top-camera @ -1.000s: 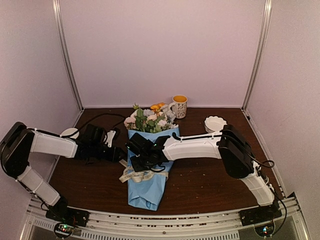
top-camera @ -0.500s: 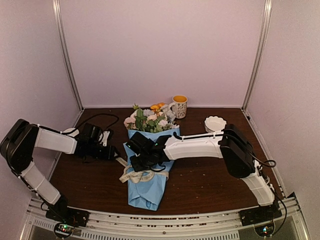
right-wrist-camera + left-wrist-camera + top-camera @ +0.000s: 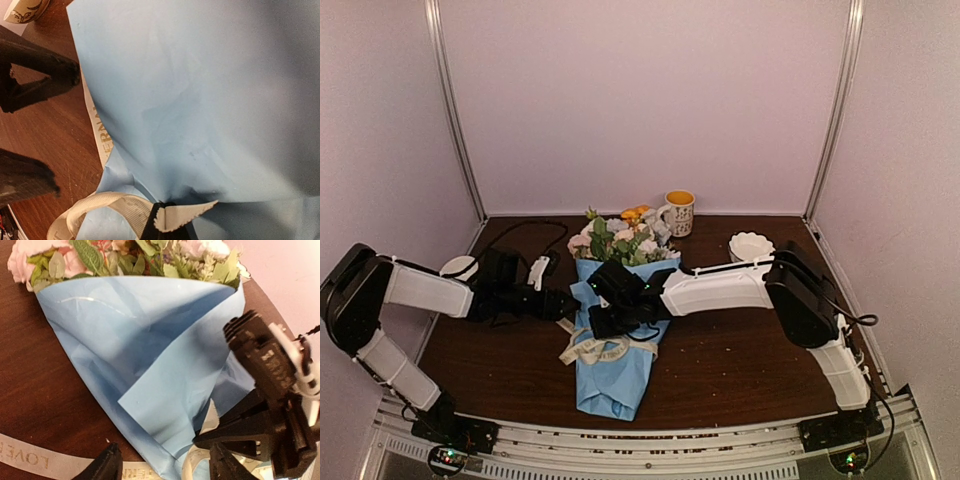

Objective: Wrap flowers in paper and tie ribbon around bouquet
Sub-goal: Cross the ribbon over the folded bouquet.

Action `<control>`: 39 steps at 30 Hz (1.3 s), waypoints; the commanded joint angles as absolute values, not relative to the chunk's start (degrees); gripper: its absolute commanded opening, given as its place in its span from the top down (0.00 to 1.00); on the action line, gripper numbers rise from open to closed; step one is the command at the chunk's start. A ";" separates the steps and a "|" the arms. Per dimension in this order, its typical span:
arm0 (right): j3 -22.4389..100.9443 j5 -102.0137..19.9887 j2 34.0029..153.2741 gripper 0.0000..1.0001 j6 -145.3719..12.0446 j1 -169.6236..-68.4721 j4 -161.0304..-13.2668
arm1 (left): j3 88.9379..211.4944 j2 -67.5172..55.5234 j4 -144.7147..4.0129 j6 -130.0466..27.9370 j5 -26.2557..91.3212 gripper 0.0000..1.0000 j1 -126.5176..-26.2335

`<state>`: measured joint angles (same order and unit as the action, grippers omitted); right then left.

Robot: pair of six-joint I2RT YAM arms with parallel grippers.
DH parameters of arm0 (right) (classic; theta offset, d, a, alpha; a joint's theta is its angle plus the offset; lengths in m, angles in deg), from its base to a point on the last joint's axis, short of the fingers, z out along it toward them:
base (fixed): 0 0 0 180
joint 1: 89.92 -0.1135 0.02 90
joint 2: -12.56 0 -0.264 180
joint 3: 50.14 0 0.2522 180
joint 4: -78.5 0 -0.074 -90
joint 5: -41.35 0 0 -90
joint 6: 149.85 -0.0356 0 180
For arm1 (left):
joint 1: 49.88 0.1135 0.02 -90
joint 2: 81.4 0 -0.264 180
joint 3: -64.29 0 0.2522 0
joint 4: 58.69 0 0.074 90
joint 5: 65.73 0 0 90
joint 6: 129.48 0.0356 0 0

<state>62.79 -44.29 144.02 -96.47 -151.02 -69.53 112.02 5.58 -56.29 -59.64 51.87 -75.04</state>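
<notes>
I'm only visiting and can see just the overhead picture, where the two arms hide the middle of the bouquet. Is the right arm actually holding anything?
Observer: Yes. Its wrist camera shows the right end effector shut on the zigzag-cut end of the ribbon, right against the light blue paper.
Operator: And the left arm, is it gripping something too?
Observer: No. The left end effector is open, straddling the ribbon at the paper's edge without gripping it.
Operator: Is anything printed on that ribbon?
Observer: Yes. The left wrist view shows the word LOVE in pale capitals on the stretch lying on the wood.
</notes>
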 commanded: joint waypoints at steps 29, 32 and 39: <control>55.99 -44.33 135.13 0.97 -100.06 -148.44 -75.87 | 118.21 16.44 -56.38 -57.57 50.75 1.00 -77.67; 55.13 -46.35 134.27 0.98 -100.37 -148.30 -75.63 | 118.14 16.29 -57.53 -56.87 50.15 1.00 -77.57; 49.92 -50.39 128.60 1.00 -99.98 -148.34 -77.55 | 118.26 16.12 -58.73 -55.70 49.18 1.00 -77.56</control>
<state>52.17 -45.98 133.94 -100.10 -148.53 -76.06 118.32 16.13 -58.06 -57.41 50.38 -77.54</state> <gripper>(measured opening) 0.016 0.011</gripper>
